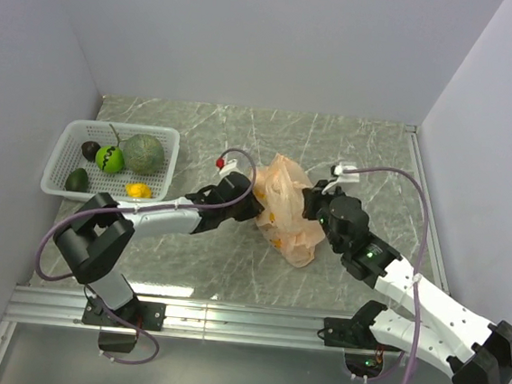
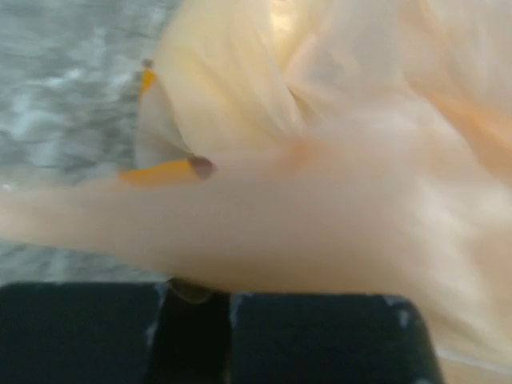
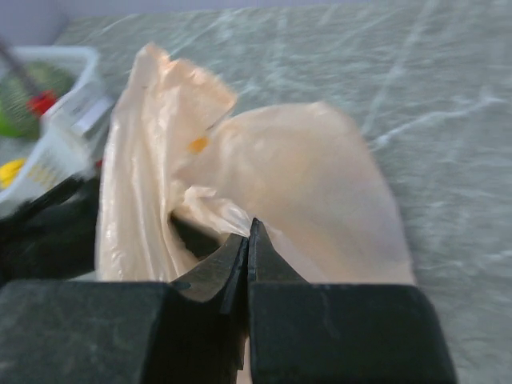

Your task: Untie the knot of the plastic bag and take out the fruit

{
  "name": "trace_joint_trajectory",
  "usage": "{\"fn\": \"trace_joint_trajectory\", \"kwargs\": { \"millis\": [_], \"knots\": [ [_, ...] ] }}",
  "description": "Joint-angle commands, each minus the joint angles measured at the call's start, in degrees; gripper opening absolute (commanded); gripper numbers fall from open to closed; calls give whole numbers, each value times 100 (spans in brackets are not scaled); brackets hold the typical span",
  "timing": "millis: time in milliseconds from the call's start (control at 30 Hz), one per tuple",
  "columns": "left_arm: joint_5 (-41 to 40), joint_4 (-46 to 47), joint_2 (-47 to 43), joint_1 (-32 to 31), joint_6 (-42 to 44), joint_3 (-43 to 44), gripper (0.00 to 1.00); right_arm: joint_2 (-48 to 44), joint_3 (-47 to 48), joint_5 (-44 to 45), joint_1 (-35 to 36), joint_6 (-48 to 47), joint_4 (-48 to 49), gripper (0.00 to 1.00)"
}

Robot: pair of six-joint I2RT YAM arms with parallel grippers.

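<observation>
The pale-orange plastic bag (image 1: 283, 211) lies crumpled mid-table between both arms. My left gripper (image 1: 253, 206) is at its left side; in the left wrist view its black fingers (image 2: 320, 336) stand together under taut film (image 2: 336, 200), shut on the bag. My right gripper (image 1: 313, 203) is at the bag's right side, its jaws (image 3: 250, 228) shut on a pinched fold of film (image 3: 214, 210). Print shows on the film as a yellow-orange curved mark with a dark tip (image 2: 164, 170). I cannot make out the knot among the folds.
A white basket (image 1: 70, 130) stands at the back left, holding a grey-green melon (image 1: 145, 152), a bright green round fruit (image 1: 110, 158), two dark pieces (image 1: 90, 149) and a small yellow piece (image 1: 137, 190). Walls close the table on three sides.
</observation>
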Motion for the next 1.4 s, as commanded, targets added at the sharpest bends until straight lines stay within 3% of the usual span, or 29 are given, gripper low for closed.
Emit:
{"fn": "trace_joint_trajectory", "kwargs": {
  "millis": [0, 67, 167, 300, 367, 433, 533, 567, 667, 800, 1100, 1233, 1367],
  "knots": [
    [-90, -6, -499, 323, 157, -208, 0, 26, 283, 1102, -706, 45, -84, 0],
    [-109, -165, -738, 770, 324, -568, 1, -26, 309, 832, -1801, 622, -303, 0],
    [198, -166, -1169, 1456, 438, -1113, 1, 78, 458, 216, -2570, 959, -400, 0],
    [181, -262, -1591, 1809, 553, -1527, 1, 325, 555, -214, -2749, 987, -252, 0],
    [356, -140, -1670, 1827, 552, -1738, 1, 447, 538, -1062, -2749, 768, 55, 0],
    [637, 44, -1723, 1827, 587, -1869, 0, 518, 538, -1636, -2626, 496, 171, 0],
    [1042, 186, -1741, 1748, 649, -1844, 5, 519, 836, -1623, -1925, -179, -318, 28],
    [1051, 143, -1767, 1704, 675, -1792, 6, 440, 941, -1422, -1679, -374, -487, 45],
    [876, -130, -1943, 1458, 755, -1537, 13, 282, 1494, -560, -834, -850, -1085, 60],
    [490, -472, -2145, 1203, 799, -1212, 20, 167, 1820, -119, -166, -1140, -1428, 62],
    [225, -649, -2242, 1027, 799, -1088, 21, 773, 2190, -154, 968, -1299, -1517, 62],
    [164, -631, -2216, 974, 746, -1132, 21, 1019, 1691, -128, 1031, -747, -1429, 60],
    [111, -614, -2172, 974, 720, -1202, 21, 1107, 603, -250, 1022, 9, -1595, 57]
  ]
}}
